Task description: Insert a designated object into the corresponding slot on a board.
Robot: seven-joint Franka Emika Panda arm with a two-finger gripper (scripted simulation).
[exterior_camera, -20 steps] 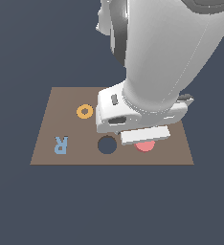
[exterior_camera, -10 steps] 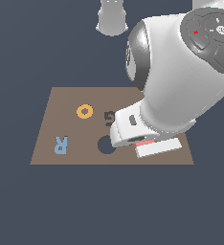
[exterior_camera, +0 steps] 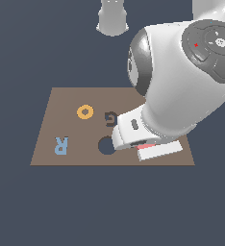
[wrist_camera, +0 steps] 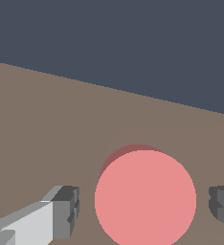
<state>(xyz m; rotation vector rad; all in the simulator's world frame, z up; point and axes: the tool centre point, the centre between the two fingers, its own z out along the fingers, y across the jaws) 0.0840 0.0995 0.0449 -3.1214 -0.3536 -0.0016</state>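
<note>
The brown board [exterior_camera: 85, 93] lies flat on the dark ground and carries several shapes. Its round slot [exterior_camera: 105, 145], a dark navy hole cut through near the board's near edge, has nothing in it. Just beyond the hole sits the dark G-shaped cutout [exterior_camera: 111, 117], partly covered by the arm. Toward the exterior view's left of that lies the orange ring [exterior_camera: 85, 112], and nearer the camera on the same side the pale blue letter R [exterior_camera: 61, 145]; both sit flush in the board, well apart from the hole.

The pink-red disc [wrist_camera: 145, 200] lies flat on the board at the exterior view's right of the slot, close to it but not over it. In the exterior view only a thin red sliver [exterior_camera: 144, 145] shows under the white hand of the arm. The wrist view shows most of the disc, with a darker shadow edge on its far side.

The gripper [wrist_camera: 143, 210] is low over the board with its fingers spread, one grey fingertip [wrist_camera: 66, 210] on each side of the disc. Gaps of bare board show between the disc and each pad, so nothing is clamped.

The bulky white arm [exterior_camera: 181, 81] hides the board's far right corner and much of its right side. A white cylindrical base [exterior_camera: 113, 17] stands beyond the board's far edge.
</note>
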